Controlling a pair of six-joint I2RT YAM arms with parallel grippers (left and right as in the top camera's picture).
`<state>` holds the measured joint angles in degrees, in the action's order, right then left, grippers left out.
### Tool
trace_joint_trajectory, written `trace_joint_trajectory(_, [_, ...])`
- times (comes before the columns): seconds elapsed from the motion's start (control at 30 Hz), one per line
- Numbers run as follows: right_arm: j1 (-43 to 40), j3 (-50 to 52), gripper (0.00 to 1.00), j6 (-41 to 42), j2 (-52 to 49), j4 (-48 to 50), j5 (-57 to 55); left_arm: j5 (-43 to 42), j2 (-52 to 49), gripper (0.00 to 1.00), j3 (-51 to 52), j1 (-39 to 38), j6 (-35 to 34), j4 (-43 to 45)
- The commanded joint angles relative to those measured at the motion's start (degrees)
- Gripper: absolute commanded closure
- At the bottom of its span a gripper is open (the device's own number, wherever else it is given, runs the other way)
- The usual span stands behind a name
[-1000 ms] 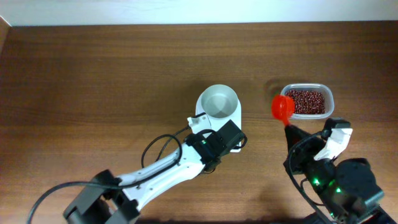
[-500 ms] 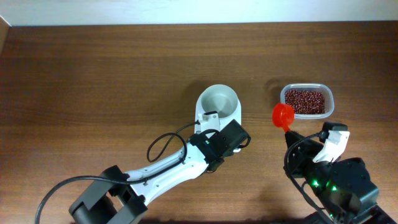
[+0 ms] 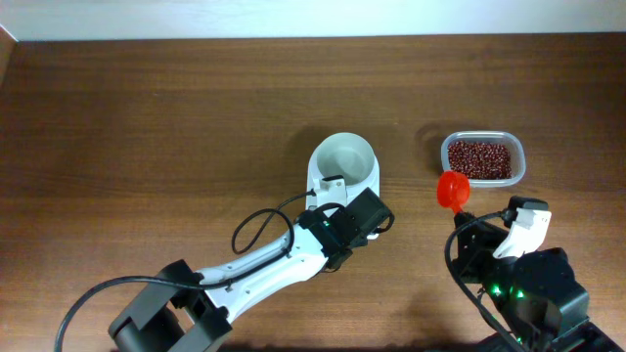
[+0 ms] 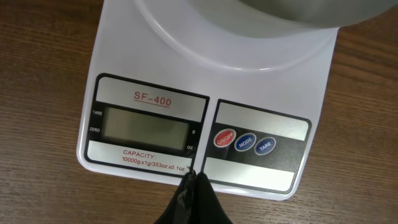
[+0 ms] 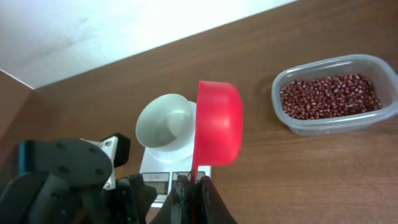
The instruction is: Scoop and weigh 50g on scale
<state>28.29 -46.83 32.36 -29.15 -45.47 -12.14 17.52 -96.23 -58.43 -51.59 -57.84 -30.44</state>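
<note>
The scale sits near the middle of the overhead frame with the white bowl standing on its platform. That placement makes sense: whatever gets scooped can land in the bowl and be read as weight. The left gripper has its fingers pinched together on nothing. In its own wrist view the tip hangs at the lower centre, just at the scale's front edge, between the grey display and the row of red and blue buttons. A closed tip makes a narrow poker, so this pose probably serves for pressing a button, likely to switch on or zero the scale with the bowl aboard. The display shows no digits that I can read. The right gripper is clamped on the handle of the red scoop, holding the cup raised and tilted. In the overhead frame the cup lies just below and left of the clear tub of red beans, close to its rim but apart from it. From above the cup shows only red, so it looks empty. Holding it there keeps it ready for a dip into the beans.
</note>
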Motion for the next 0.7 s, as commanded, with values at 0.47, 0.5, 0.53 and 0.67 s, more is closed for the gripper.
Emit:
trace_joint_trajectory(0.47, [-0.31,-0.74,0.96,-0.59,0.31,-1.99,-9.55,1.81,-4.50,1.00,-0.74,-0.17,0.94,6.43])
trace_joint_trajectory(0.5, [-0.31,-0.74,0.96,-0.59,0.31,-1.92,-9.55,1.86,-4.50,1.00,-0.74,-0.17,0.94,6.45])
trace_joint_trajectory(0.53, [-0.31,-0.74,0.96,-0.59,0.31,-1.86,-9.55,1.88,-4.50,1.00,-0.74,-0.17,0.94,6.45])
trace_joint_trajectory(0.67, [-0.31,-0.74,0.96,-0.59,0.31,-1.79,-9.55,1.99,-4.61,1.00,-0.74,-0.17,0.92,7.10])
